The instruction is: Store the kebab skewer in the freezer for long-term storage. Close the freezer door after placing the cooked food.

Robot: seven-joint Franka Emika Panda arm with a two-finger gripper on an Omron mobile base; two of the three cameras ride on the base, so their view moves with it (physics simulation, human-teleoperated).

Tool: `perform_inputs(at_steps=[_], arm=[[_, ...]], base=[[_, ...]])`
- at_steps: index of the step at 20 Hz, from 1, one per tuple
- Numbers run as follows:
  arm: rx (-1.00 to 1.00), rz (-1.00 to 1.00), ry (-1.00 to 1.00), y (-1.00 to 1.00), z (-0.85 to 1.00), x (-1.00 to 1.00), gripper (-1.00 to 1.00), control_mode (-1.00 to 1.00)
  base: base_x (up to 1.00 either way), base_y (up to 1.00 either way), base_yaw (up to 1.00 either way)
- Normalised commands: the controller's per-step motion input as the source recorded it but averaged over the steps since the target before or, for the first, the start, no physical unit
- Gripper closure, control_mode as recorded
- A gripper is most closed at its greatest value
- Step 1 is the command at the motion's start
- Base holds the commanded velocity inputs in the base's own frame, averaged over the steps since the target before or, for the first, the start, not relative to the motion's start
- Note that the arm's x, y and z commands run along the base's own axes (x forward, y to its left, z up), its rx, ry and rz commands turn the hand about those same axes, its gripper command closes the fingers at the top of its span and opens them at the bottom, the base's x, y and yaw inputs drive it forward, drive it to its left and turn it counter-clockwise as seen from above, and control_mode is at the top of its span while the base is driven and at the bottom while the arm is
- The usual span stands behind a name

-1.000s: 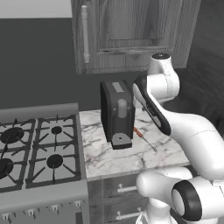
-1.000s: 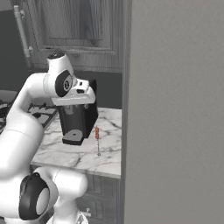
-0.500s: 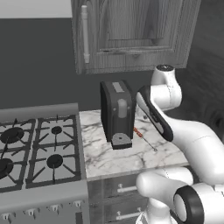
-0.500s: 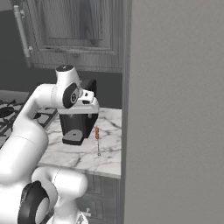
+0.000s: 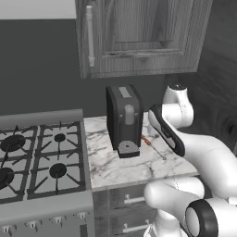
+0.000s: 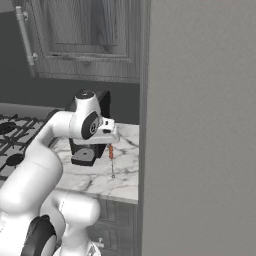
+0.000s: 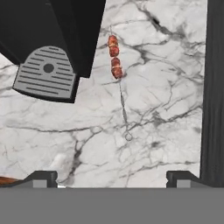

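Pincer (image 7: 112,177) spread wide, empty; kebab skewer (image 7: 118,76) lies on marble counter (image 7: 166,87) straight ahead, coffee machine (image 7: 57,43) alongside.

A black coffee machine (image 5: 124,118) stands upright on the white marbled counter (image 5: 115,164), its grey drip tray (image 7: 46,73) at the front. A gas stove (image 5: 39,159) adjoins the counter on the left. Grey wooden wall cabinets (image 5: 139,34) hang above, drawers (image 5: 122,201) below the counter.

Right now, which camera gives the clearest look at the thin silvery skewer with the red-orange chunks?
The hand view: the thin silvery skewer lies whole on the marble counter there. Left base view shows it small; in right base view the arm partly covers it.
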Motion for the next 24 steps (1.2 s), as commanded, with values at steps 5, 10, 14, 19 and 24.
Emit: perform_inputs(at_steps=[5,10,14,19,24], arm=[[-0.01,0.02,0.06,-0.07,-0.56,0.00,-1.00,-1.00],[0.00,0.03,0.03,-0.11,-0.45,0.02,-1.00,-1.00],[0.00,0.03,0.01,-0.15,-0.42,0.12,-1.00,-1.00],[0.00,0.02,0.00,-0.12,-0.37,0.20,-1.00,-1.00],[0.00,0.01,0.00,-0.03,-0.32,0.23,-1.00,-1.00]], base=[[0.00,0.00,0.00],[0.00,0.00,0.00],[0.00,0.00,0.00],[0.00,0.00,0.00],[0.00,0.00,0.00]])
